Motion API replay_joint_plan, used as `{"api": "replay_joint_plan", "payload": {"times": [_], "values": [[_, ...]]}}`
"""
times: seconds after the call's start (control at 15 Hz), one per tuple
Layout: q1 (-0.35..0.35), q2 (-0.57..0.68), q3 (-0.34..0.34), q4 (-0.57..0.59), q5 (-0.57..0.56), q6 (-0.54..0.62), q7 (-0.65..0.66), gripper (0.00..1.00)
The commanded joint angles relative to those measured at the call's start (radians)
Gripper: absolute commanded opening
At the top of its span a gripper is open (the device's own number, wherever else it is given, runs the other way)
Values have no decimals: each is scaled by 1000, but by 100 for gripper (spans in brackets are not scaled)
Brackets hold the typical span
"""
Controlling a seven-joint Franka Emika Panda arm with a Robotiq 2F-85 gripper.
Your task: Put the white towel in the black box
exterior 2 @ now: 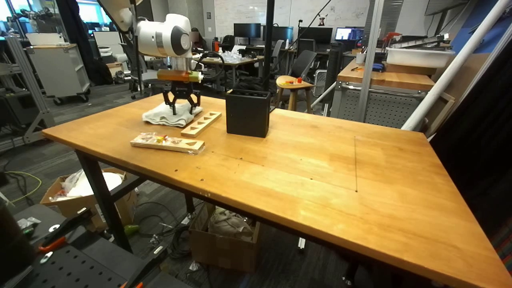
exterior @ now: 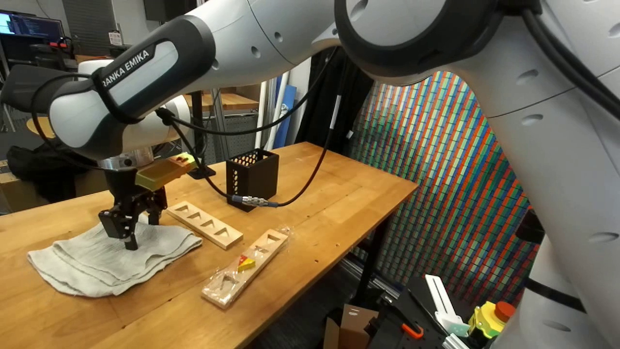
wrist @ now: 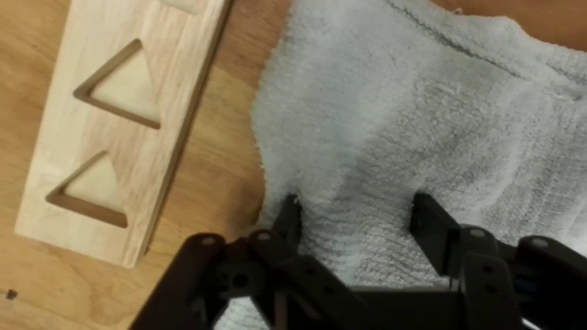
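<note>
The white towel (exterior: 104,264) lies rumpled and layered on the wooden table, in both exterior views and filling much of the wrist view. My gripper (wrist: 357,199) points down onto it, jaws apart, with a gently wrinkled stretch of cloth between the fingertips. Both tips appear to touch the towel, the left one close to its edge. The black box (exterior 2: 247,114) stands upright on the table, apart from gripper and towel, with an open top. A perforated side shows in an exterior view (exterior: 254,177); its inside is mostly hidden.
Between towel and box lies a pale wooden strip (exterior: 205,224) with triangular recesses. A second strip (exterior 2: 170,144), wrapped in clear plastic, sits nearer the table's edge. The arm's cable (exterior: 310,180) hangs in a loop that passes before the box in an exterior view.
</note>
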Motion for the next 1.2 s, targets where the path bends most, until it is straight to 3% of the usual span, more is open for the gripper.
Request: {"api": "replay_joint_plan", "payload": {"times": [0.0,0.33,1.13], "values": [[-1,-29,-12,4,-8,-24,12,34],[-13,-98,-25,-40,-6,-47,32,0],[-11,-283,-48,-44,-72,-182,41,2]]}}
